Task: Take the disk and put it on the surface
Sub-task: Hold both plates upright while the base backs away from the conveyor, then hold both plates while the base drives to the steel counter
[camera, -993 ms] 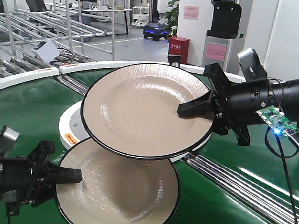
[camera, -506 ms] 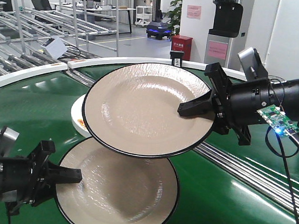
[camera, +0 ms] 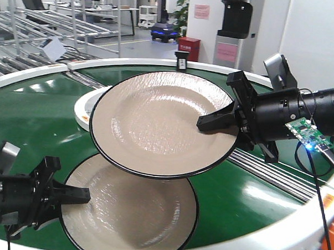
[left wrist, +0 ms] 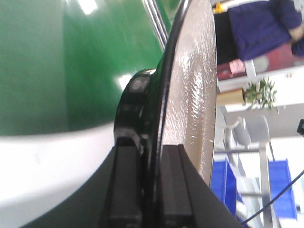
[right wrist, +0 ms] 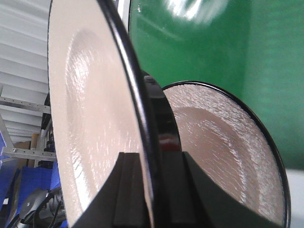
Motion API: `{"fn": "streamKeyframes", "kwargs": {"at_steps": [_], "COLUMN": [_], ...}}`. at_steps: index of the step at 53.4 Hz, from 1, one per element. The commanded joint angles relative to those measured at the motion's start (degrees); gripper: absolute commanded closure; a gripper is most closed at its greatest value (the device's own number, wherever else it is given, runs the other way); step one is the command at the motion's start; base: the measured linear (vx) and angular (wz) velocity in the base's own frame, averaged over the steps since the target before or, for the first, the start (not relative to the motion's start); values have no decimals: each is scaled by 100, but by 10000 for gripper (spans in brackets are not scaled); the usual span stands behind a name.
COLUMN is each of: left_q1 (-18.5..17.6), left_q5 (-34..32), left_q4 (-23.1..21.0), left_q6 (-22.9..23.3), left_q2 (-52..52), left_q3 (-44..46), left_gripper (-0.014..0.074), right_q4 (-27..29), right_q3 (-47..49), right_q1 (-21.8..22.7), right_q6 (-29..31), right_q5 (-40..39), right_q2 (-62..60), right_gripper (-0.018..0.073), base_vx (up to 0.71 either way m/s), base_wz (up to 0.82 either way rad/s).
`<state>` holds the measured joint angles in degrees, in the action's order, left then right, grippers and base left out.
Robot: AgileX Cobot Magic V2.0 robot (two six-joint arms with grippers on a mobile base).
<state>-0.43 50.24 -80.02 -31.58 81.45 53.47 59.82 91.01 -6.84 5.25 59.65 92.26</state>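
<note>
shifted since a second ago: the room behind has slid left in the front view and the belt's white rim (camera: 256, 244) now shows at lower right, while both arms keep the same pose, so the base seems to be turning. right jaws are pinching the rim of the upper disk (camera: 150, 121), one finger on its face and one beneath. left jaws are pinching the edge of the lower disk (camera: 132, 212). both disks hang roughly level in the air, the upper overlapping the lower, above the green conveyor belt (camera: 34, 113), where a white plate (camera: 83, 107) lies. grabbing looks done; this is the carry. the dark counter is not in view, so the next move calls for reaching it, then lowering each disk flat before letting go.
</note>
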Motion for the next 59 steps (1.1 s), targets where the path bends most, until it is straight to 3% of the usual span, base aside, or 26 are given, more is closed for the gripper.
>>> {"fn": "streamKeyframes", "kwargs": {"at_steps": [1, 59], "left_q1": [-21, -21], "left_q5": [221, 222], "left_q4": [-698, -698], "left_q6": [81, 81], "left_q2": [-242, -242], "left_q3": [187, 187], "left_gripper": [595, 595], "right_q4": [646, 646], "right_q3": [232, 232], "right_q1": [10, 10], "right_q6": [29, 31], "right_q5": [-302, -302], "right_q2": [-260, -261], "right_gripper": [567, 567], "base_vx": [-31, -15], "base_wz": [-28, -54]}}
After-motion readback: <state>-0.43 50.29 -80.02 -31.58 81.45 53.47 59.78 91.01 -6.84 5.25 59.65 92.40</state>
